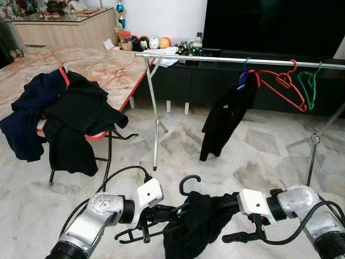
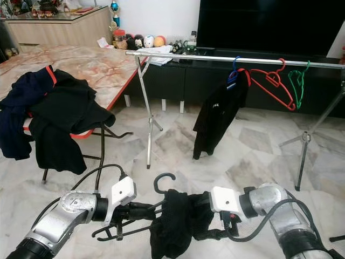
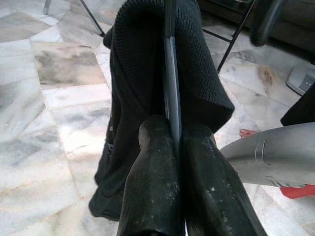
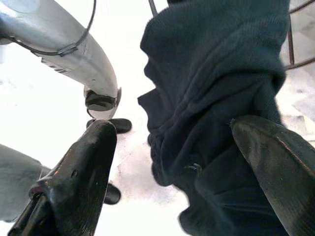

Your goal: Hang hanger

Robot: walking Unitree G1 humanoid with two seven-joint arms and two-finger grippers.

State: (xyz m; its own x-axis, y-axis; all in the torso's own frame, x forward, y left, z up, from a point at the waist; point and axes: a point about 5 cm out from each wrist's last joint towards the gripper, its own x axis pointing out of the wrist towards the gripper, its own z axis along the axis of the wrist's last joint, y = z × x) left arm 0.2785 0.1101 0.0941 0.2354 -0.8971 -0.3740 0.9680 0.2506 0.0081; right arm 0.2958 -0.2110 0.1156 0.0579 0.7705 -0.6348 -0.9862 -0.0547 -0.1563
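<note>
Hanger (image 1: 161, 215) with black garment (image 1: 197, 224): left claw (image 3: 172, 147) clenched on it, right claw (image 4: 172, 162) released.

Rail (image 1: 215, 58) bare left of hung shirt (image 1: 223, 121); hangers (image 1: 288, 86) crowd right.

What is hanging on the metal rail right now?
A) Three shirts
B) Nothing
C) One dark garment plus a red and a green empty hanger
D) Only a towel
C: the rail carries a black garment on a blue hanger, then an empty red hanger and an empty green hanger.
</note>
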